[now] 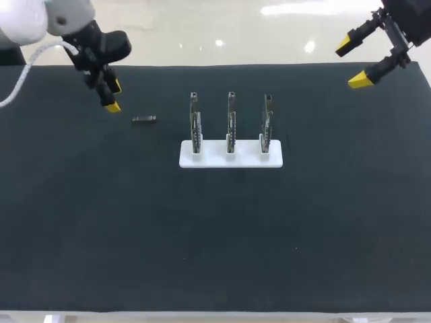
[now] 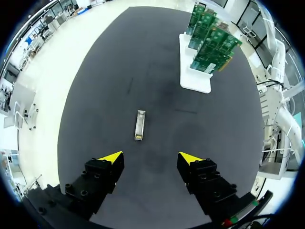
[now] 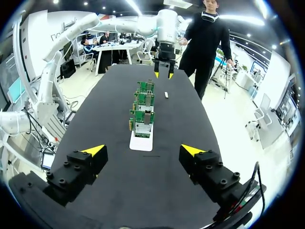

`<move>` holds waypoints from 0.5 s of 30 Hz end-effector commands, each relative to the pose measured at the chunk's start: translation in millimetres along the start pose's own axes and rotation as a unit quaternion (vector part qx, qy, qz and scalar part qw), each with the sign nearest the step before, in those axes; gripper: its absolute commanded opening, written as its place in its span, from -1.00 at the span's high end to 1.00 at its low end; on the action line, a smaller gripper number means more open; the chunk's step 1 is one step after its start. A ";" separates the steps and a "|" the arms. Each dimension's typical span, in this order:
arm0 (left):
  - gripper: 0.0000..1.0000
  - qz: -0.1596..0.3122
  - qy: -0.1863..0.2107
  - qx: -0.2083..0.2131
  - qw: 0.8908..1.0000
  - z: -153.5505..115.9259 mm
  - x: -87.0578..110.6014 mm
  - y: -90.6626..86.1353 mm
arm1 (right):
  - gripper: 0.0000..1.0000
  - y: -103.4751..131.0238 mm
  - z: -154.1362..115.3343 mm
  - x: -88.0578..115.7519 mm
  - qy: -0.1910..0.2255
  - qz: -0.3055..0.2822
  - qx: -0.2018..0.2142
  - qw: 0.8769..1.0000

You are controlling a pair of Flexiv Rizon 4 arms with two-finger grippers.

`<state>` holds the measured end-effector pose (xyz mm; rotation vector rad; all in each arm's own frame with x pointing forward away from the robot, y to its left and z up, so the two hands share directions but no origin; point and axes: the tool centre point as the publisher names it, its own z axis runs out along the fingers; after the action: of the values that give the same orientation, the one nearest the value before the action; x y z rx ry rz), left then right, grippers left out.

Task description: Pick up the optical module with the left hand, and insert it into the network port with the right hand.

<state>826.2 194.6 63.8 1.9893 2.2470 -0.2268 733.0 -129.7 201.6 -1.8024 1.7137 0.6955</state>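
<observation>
Three cards (image 1: 230, 121) stood upright in a white stand (image 1: 230, 156) at mid-table, probably racked that way so their ports could be reached. Left of them and apart, the module (image 1: 143, 119) lay flat on the mat (image 1: 215, 235), not yet picked up. Just left of it and slightly farther hung the left gripper (image 1: 114, 95), fingers apart and empty, seemingly placed to straddle it. At the far right the right gripper (image 1: 352, 63) hung with fingers spread wide, clear of the work.

One optical module (image 1: 144, 119); three network cards (image 1: 231, 121); one white stand (image 1: 188, 160).
</observation>
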 end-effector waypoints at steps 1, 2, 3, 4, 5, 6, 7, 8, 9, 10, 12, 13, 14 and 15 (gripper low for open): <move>-1.00 0.006 0.002 0.027 1.000 1.4 -2.2 14.0 | -1.00 -0.7 0.2 0.1 -0.001 -0.001 -0.001 1.000; -1.00 0.006 0.002 0.027 1.000 1.4 -2.2 14.0 | -1.00 -0.7 0.2 0.1 -0.001 -0.001 -0.001 1.000; -1.00 0.006 0.002 0.027 1.000 1.4 -2.2 14.0 | -1.00 -0.7 0.2 0.1 -0.001 -0.001 -0.001 1.000; -1.00 0.006 0.002 0.027 1.000 1.4 -2.2 14.0 | -1.00 -0.7 0.2 0.1 -0.001 -0.001 -0.001 1.000; -1.00 0.006 0.002 0.027 1.000 1.4 -2.2 14.0 | -1.00 -0.7 0.2 0.1 -0.001 -0.001 -0.001 1.000; -1.00 0.006 0.002 0.027 1.000 1.4 -2.2 14.0 | -1.00 -0.7 0.2 0.1 -0.001 -0.001 -0.001 1.000; -1.00 0.006 0.002 0.027 1.000 1.4 -2.2 14.0 | -1.00 -0.7 0.2 0.1 -0.001 -0.001 -0.001 1.000; -1.00 0.006 0.002 0.027 1.000 1.4 -2.2 14.0 | -1.00 -0.7 0.2 0.1 -0.001 -0.001 -0.001 1.000; -1.00 0.006 0.002 0.027 1.000 1.4 -2.2 14.0 | -1.00 -0.7 0.2 0.1 -0.001 -0.001 -0.001 1.000; -1.00 0.006 0.002 0.027 1.000 1.4 -2.2 14.0 | -1.00 -0.7 0.2 0.1 -0.001 -0.001 -0.001 1.000; -1.00 0.006 0.002 0.027 1.000 1.4 -2.2 14.0 | -1.00 -0.7 0.2 0.1 -0.001 -0.001 -0.001 1.000; -1.00 0.006 0.002 0.027 1.000 1.4 -2.2 14.0 | -1.00 -0.7 0.2 0.1 -0.001 -0.001 -0.001 1.000; -1.00 0.006 0.002 0.027 1.000 1.4 -2.2 14.0 | -1.00 -0.7 0.2 0.1 -0.001 -0.001 -0.001 1.000; -1.00 0.010 0.012 0.027 1.000 4.1 -1.4 12.1 | -1.00 -0.7 0.2 0.1 -0.001 -0.001 -0.001 1.000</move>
<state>838.4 194.3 61.9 2.0298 2.2546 -0.2803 733.0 -129.7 201.6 -1.8023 1.7135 0.6957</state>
